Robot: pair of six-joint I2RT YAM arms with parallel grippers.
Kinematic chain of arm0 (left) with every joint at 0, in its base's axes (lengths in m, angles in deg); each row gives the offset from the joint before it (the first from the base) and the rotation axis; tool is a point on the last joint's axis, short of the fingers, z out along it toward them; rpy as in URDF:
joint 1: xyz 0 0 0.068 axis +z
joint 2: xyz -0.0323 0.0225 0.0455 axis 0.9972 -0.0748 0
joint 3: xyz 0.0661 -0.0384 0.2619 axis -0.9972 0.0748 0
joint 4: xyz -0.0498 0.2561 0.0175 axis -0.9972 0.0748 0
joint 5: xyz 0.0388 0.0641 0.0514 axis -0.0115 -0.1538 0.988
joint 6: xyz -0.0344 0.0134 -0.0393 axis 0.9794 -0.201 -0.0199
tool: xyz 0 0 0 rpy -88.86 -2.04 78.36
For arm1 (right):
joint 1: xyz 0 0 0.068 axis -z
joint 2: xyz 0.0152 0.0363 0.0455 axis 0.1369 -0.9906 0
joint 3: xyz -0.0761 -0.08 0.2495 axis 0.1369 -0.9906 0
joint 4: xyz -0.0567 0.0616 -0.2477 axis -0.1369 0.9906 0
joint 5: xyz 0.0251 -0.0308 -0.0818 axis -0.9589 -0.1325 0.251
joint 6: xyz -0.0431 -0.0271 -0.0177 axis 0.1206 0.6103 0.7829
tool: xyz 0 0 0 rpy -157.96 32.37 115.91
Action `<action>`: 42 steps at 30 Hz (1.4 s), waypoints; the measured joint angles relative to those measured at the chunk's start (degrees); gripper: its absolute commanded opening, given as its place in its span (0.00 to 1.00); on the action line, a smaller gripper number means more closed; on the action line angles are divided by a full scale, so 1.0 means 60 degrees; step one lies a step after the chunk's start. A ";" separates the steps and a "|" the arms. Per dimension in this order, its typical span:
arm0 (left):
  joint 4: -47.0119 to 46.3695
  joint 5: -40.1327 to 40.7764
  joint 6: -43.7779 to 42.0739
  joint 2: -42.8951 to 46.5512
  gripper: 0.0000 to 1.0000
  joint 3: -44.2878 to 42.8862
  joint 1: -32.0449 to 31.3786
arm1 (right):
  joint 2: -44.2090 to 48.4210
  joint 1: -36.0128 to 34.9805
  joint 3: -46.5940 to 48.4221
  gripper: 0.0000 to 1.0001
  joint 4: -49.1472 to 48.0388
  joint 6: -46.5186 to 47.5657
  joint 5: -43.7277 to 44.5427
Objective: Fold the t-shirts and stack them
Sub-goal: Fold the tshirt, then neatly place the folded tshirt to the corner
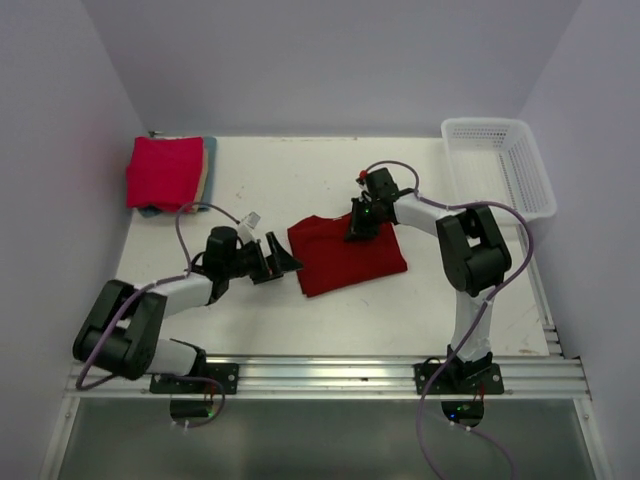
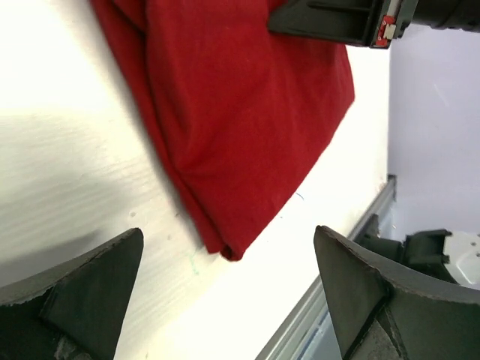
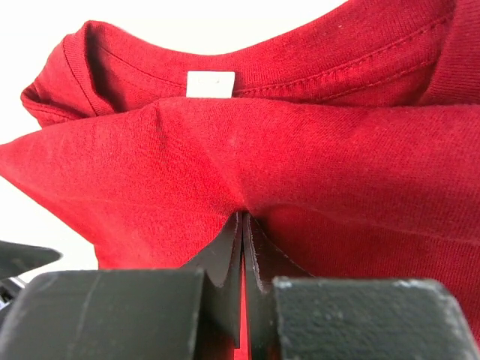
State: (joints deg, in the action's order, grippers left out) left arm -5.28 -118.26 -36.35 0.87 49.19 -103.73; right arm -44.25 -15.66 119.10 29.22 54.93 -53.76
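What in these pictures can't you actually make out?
- Top view: whatever lies under the pinkish-red t-shirt at far left; it covers them, and only their edges peek out.
- Right wrist view: most of the table; the crimson t-shirt pinched in the right fingers fills the frame.
- Left wrist view: that shirt's far part, cut off by the top edge.

dark crimson t-shirt, pinkish-red t-shirt, white mesh basket

Probably a robotics lab booth, plain walls, white table, aluminium mounting rail
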 measured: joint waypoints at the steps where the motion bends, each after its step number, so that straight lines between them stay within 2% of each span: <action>1: 0.0707 0.0433 -0.0124 0.0612 1.00 0.0004 0.0000 | 0.0011 -0.0007 -0.0007 0.00 0.0007 0.0036 0.0040; 6: 0.2659 0.2018 -0.0240 0.2295 1.00 0.0007 -0.0026 | 0.0040 -0.0095 -0.0011 0.00 0.0022 0.0124 0.0164; 11: 0.3231 0.2867 0.0015 0.1829 1.00 0.0025 -0.0204 | 0.0091 -0.0244 -0.0011 0.00 0.0033 0.0200 0.0452; 21: 0.2007 0.3282 0.1016 0.0776 1.00 -0.0211 -0.1107 | 0.0259 -0.0339 -0.0222 0.00 -0.0117 0.0270 0.0780; 42: 0.0969 0.4175 0.2095 -0.2798 1.00 -0.3257 -0.2674 | 0.0313 -0.0346 -0.0364 0.00 -0.0310 0.0299 0.0761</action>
State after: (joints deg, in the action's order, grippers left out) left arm 0.53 -93.21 -23.78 -15.92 29.65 -119.78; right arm -42.37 -17.74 116.91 27.36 56.72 -49.19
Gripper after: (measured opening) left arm 0.997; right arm 0.009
